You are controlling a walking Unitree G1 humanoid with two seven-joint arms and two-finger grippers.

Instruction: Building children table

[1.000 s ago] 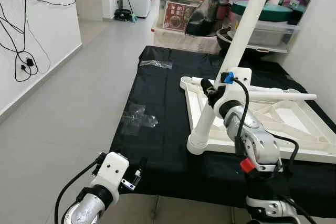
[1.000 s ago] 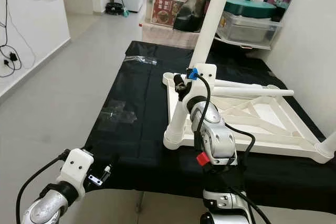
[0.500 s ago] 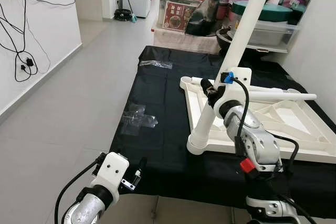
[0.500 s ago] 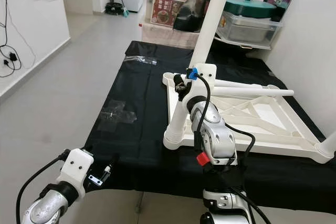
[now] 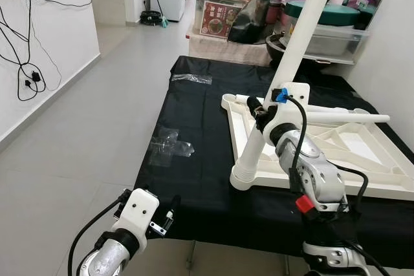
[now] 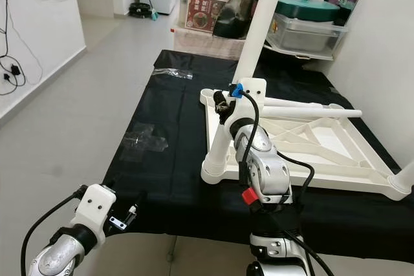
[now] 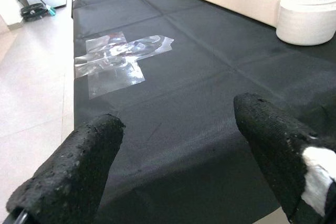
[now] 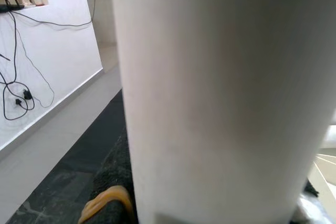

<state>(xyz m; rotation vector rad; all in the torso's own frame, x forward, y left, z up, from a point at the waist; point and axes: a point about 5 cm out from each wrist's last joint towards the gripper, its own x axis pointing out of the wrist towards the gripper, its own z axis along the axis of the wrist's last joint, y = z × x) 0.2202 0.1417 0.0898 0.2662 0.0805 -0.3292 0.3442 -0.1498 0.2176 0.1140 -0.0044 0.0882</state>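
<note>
Right end effector (image 5: 260, 113) clamps the tilted white table leg (image 5: 284, 69); left end effector (image 7: 178, 150) gapes empty.

Both eye views look forward and down from the robot's head along the black cloth-covered table (image 5: 200, 159), sharing the upside-down white plastic table frame (image 6: 336, 150) lying on it and the tilted white cylindrical leg (image 5: 284, 75) at its near corner. The left wrist view sits low at the cloth's near edge, facing across it past crumpled clear plastic wrapping (image 7: 118, 59). The right wrist view presses right against the white leg, with the cloth's near-left edge behind.
</note>
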